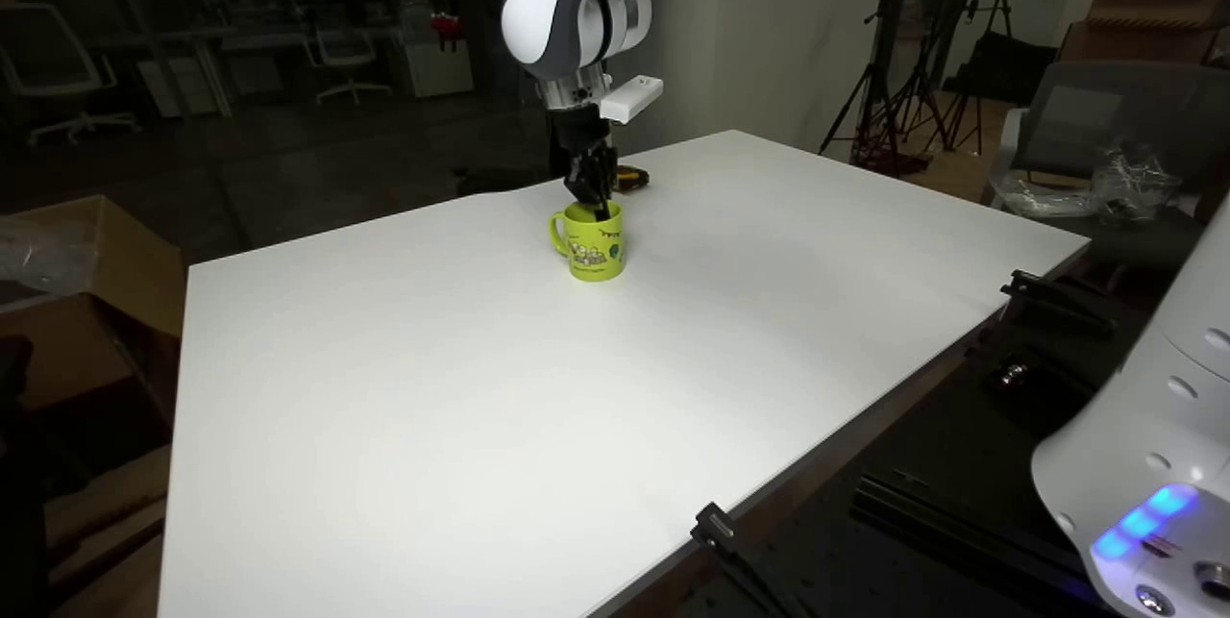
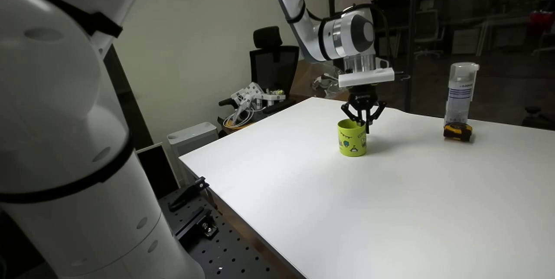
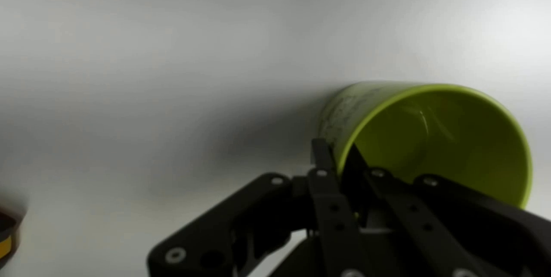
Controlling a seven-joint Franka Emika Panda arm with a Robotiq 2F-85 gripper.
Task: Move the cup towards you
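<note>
we have the cup [image 1: 595, 255] upright, base looking seated on the white table [image 1: 432, 426], toward 12 o'clock of the tabletop in an exterior view. it's lime-green with dark printed drawings; we see its handle [image 1: 554, 235] sticking out at 9 o'clock there.

gripper [image 3: 338, 156] points down over the rim. we read its black fingers [image 3: 322, 154] as drawn nearly together, one inside the cup, one outside, pinching the wall in the thin gap. in the wrist view the pinch sits around 9 o'clock on the rim. how hard it squeezes we can't tell.

arm [image 1: 536, 14] hangs at 12 o'clock in both exterior views, white box [image 2: 366, 78] on the wrist just above the gripper.

well apart, yellow-and-black object [image 2: 458, 132] at 3 o'clock from the cup in an exterior view; wrist view catches only a sliver, toward 8 o'clock. upright bottle [image 2: 459, 96], clear with blue bands, rises over it; on top or behind, we can't tell. chair [image 2: 274, 66] between 10 and 11 o'clock, past the table.
</note>
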